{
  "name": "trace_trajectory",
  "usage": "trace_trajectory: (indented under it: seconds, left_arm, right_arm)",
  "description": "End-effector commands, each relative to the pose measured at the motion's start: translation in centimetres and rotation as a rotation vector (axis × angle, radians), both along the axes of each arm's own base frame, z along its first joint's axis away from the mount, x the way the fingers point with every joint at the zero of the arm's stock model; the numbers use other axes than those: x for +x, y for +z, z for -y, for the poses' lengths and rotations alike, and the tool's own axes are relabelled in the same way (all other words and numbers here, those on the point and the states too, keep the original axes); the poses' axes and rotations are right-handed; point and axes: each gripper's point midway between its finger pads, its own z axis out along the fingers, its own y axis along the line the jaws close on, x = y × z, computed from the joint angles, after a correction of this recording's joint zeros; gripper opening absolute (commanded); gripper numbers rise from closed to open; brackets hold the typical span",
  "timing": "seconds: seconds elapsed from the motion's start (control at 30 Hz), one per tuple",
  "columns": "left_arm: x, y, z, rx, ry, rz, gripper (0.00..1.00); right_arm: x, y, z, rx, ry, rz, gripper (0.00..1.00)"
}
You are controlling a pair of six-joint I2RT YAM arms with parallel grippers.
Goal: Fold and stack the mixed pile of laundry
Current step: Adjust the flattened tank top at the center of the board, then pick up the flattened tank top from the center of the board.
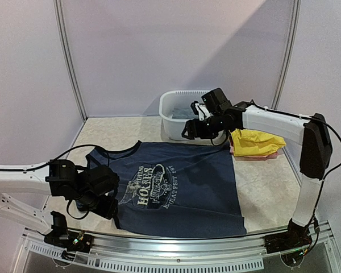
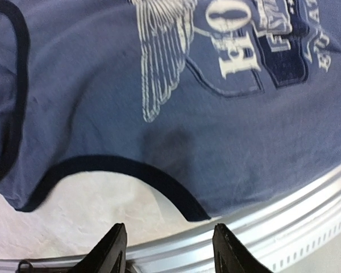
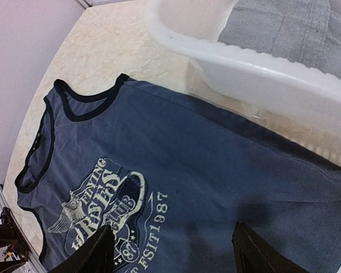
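Here the navy tank top (image 1: 204, 187) is lying spread flat, front up, across the middle of the table (image 1: 273, 187), its white chest print (image 1: 150, 187) showing and its hem reaching toward the right side. The left gripper (image 1: 107, 203) is hovering at the near left of the top, beside a dark-trimmed armhole. In the left wrist view its fingers (image 2: 115, 250) are standing apart with only bare table and the metal edge rail (image 2: 284, 216) showing between them, the cloth just beyond the tips. The right gripper (image 1: 188, 131) is hanging over the far edge of the tank top, just in front of the white plastic basin (image 1: 167, 122). Its fingers (image 3: 96, 253) are also standing apart, gripping nothing, with navy cloth showing below the gap; whether the tips are touching it cannot be told. A grey garment (image 3: 284, 28) is lying inside the basin. To the right of the top, a folded yellow garment (image 1: 256, 142) is resting on a pinkish one (image 1: 261, 154).
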Motion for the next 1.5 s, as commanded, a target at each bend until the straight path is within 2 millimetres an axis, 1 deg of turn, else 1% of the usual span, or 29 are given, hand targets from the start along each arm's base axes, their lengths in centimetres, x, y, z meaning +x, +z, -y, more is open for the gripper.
trace_trajectory:
  seconds: [0.0, 0.03, 0.07, 0.1, 0.13, 0.17, 0.23, 0.3, 0.4, 0.57, 0.7, 0.83, 0.9, 0.97, 1.07, 1.1, 1.2, 1.3, 1.4, 1.47]
  left_arm:
    - [-3.0, -1.2, -0.2, -0.016, -0.014, -0.129, 0.52]
    - [-3.4, -1.4, -0.1, -0.028, -0.020, -0.140, 0.51]
    - [-3.8, -1.6, 0.3, -0.049, -0.031, -0.154, 0.50]
    - [-4.2, -2.0, 0.6, -0.069, -0.040, -0.168, 0.49]
    - [-4.6, -2.4, 0.9, -0.089, -0.049, -0.189, 0.49]
    - [-4.9, -2.9, 1.1, -0.107, -0.054, -0.204, 0.48]
    - [-5.3, -4.0, 0.8, -0.101, -0.044, -0.223, 0.46]
    - [-5.5, -4.9, 0.7, -0.101, -0.043, -0.235, 0.44]
    - [-5.4, -5.6, 1.1, -0.110, -0.047, -0.234, 0.44]
    - [-4.9, -6.3, 1.8, -0.122, -0.064, -0.205, 0.42]
    - [-4.6, -7.0, 2.2, -0.141, -0.063, -0.189, 0.41]
    - [-4.0, -7.5, 2.4, -0.126, -0.067, -0.160, 0.33]
    - [-3.9, -7.8, 2.6, -0.130, -0.076, -0.156, 0.25]
    - [-3.2, -8.0, 2.6, -0.121, -0.073, -0.120, 0.17]
    - [-2.5, -7.6, 3.0, -0.129, -0.087, -0.079, 0.03]
    - [-2.1, -7.4, 3.2, -0.127, -0.091, -0.059, 0.00]
    - [-0.6, -6.2, 3.6, -0.102, -0.098, 0.010, 0.00]
    - [0.4, -5.7, 4.3, -0.099, -0.106, 0.053, 0.00]
    - [1.5, -5.4, 5.3, -0.129, -0.100, 0.083, 0.00]
    - [2.2, -5.3, 6.5, -0.188, -0.092, 0.097, 0.00]
  right_arm:
    - [-2.8, 1.1, 0.7, 0.019, -0.009, 0.033, 0.73]
    - [-3.6, 0.8, 0.8, 0.013, -0.008, 0.029, 0.73]
    - [-4.3, 0.8, 1.0, 0.017, -0.011, 0.032, 0.73]
    - [-5.2, 0.8, 1.2, 0.018, -0.008, 0.033, 0.73]
    - [-5.8, 0.4, 1.4, 0.017, -0.009, 0.027, 0.73]
    - [-6.3, 0.6, 1.7, 0.022, -0.011, 0.029, 0.73]
    - [-7.3, 0.3, 2.3, 0.026, -0.019, 0.020, 0.73]
    - [-7.9, 0.0, 2.9, 0.021, -0.030, 0.012, 0.73]
    - [-8.8, -0.3, 3.7, 0.010, -0.043, 0.006, 0.73]
    - [-9.8, -0.7, 4.9, 0.011, -0.065, 0.005, 0.73]
    - [-10.5, -1.5, 5.6, -0.005, -0.073, -0.014, 0.73]
    - [-11.3, -2.1, 6.6, -0.017, -0.086, -0.032, 0.73]
    - [-11.8, -2.5, 7.1, -0.023, -0.093, -0.045, 0.74]
    - [-12.6, -2.6, 7.6, -0.018, -0.093, -0.061, 0.75]
    - [-14.2, -3.3, 8.1, -0.007, -0.074, -0.102, 0.77]
    - [-14.9, -3.5, 8.3, 0.002, -0.069, -0.123, 0.78]
    - [-17.3, -4.3, 9.4, 0.009, -0.057, -0.197, 0.84]
    - [-19.9, -5.6, 11.1, -0.021, -0.073, -0.272, 0.88]
    - [-22.5, -6.9, 12.3, -0.040, -0.074, -0.358, 0.92]
    - [-24.0, -7.7, 12.9, -0.069, -0.073, -0.403, 0.92]
